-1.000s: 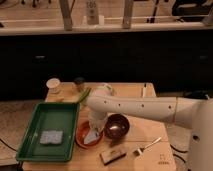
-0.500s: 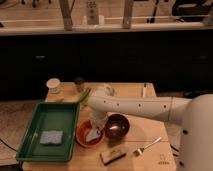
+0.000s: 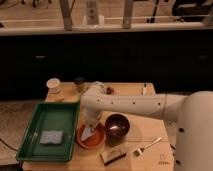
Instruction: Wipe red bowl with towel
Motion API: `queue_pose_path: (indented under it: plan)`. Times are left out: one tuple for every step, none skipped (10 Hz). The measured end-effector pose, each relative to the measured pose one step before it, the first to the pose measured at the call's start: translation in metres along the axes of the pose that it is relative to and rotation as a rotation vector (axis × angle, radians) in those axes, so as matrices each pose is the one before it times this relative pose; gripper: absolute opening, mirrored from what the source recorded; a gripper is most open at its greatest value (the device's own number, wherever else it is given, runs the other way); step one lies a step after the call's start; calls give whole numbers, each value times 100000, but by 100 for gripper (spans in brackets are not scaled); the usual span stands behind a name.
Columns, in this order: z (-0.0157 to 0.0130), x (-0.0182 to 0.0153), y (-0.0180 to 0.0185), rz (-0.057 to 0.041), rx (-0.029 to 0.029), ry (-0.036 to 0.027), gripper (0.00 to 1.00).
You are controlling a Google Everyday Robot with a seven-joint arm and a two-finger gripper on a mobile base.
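the hand point(image 3: 91, 121) hangs low over the red bowl point(image 3: 86, 142), the towel point(image 3: 90, 133) directly beneath it, a dark bowl point(image 3: 117, 125) just beside it; whether it grips cannot be told.

- Single camera, raised, looking down across the table point(image 3: 150, 131) from its front edge, fairly near.
- Gripper point(image 3: 91, 125) hangs near the front-left corner, over the red bowl point(image 3: 98, 142).

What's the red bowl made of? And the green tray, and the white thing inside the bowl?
The red bowl looks smooth, evenly coloured: plastic or glazed ceramic, can't tell which. The green tray is probably plastic: one flat colour, raised rim. The white thing is a towel, soft cloth, lying folded. The claw is above it, over the bowl.
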Motion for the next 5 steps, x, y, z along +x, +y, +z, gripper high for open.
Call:
queue_pose_path:
  plan:
    - [-193, -1001, 49, -1704, -324, -183, 0]
    - [-53, -956, 211, -824, -724, -279, 0]
    - [-3, -1493, 540, -403, -1616, -502, 0]
    - [-107, -354, 820, 1025, -934, 251, 0]
    - [-82, -53, 801, 1078, -996, 137, 0]
